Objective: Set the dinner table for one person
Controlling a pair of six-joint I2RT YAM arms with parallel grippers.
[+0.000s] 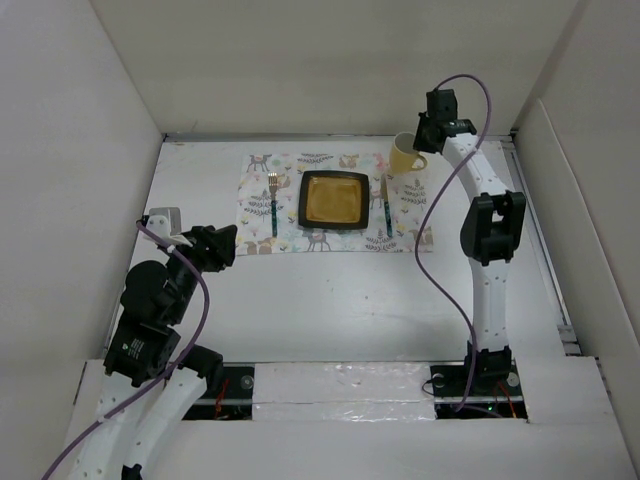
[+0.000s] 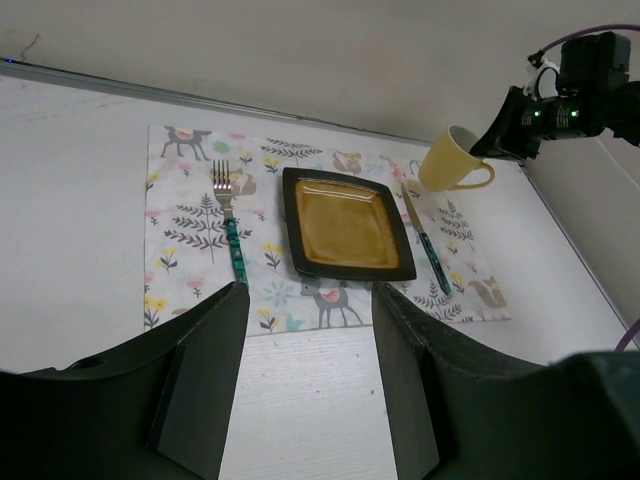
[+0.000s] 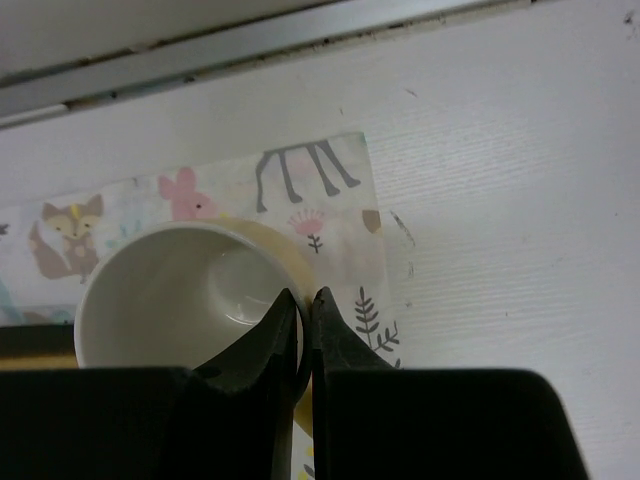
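Observation:
On the white dinner table [image 1: 330, 300] lies a deer-print placemat [image 1: 262, 170] with a dark square plate [image 1: 334, 200] with a yellow centre, a fork [image 1: 273, 200] to its left and a knife [image 1: 386, 205] to its right. My right gripper [image 3: 303, 300] is shut on the rim of a yellow mug [image 3: 175, 295], one finger inside and one outside, and holds it tilted over the placemat's far right corner [image 1: 406, 155]. My left gripper [image 2: 308, 300] is open and empty, near the placemat's near left corner [image 1: 222, 245]. The left wrist view shows the plate [image 2: 345, 222], fork [image 2: 230, 225], knife [image 2: 425, 235] and mug [image 2: 452, 160].
White walls [image 1: 70, 180] edge the table on the left, back and right. A metal strip [image 3: 250, 55] runs along the back edge behind the mug. The right arm [image 1: 490, 240] rises along the right side.

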